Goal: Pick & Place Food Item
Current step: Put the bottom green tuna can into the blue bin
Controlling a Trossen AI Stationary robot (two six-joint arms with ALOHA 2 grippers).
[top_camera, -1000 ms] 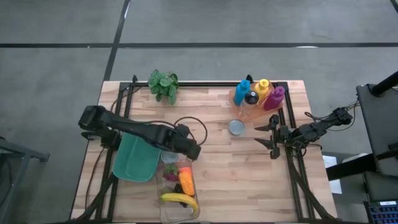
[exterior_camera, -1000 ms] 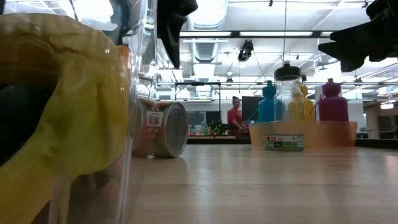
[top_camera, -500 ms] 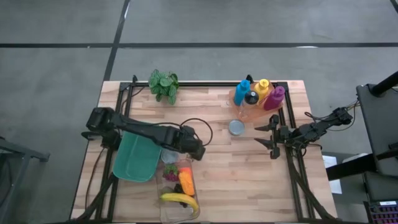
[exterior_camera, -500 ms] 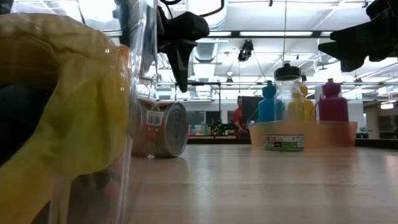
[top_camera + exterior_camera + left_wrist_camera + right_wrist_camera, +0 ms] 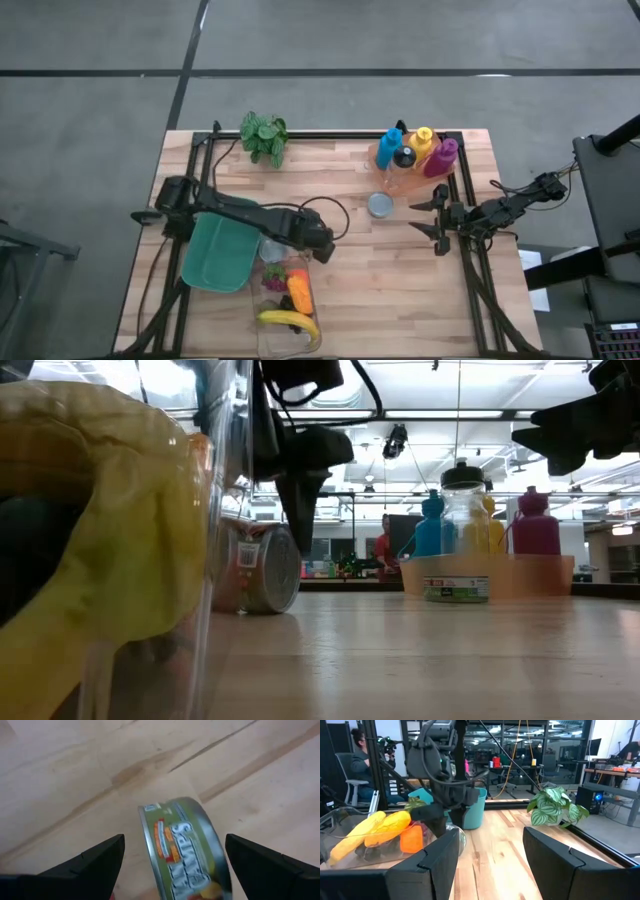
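A tin can with a green and orange label lies on its side on the wooden table, between a teal bin and a clear container; it also shows in the low view. My left gripper hangs open above it, fingers pointing steeply down, one on either side of the can and clear of it. In the low view its dark fingers end beside the can's right edge. My right gripper waits open at the table's right edge, level, holding nothing.
A clear container with a banana, an orange piece and other food stands near the front edge. A teal bin lies left of the can. At the back are a plant, a basket of bottles and a second can.
My left gripper has come down toward the can and shifted a little toward the table's right edge, staying open. The can has not moved.
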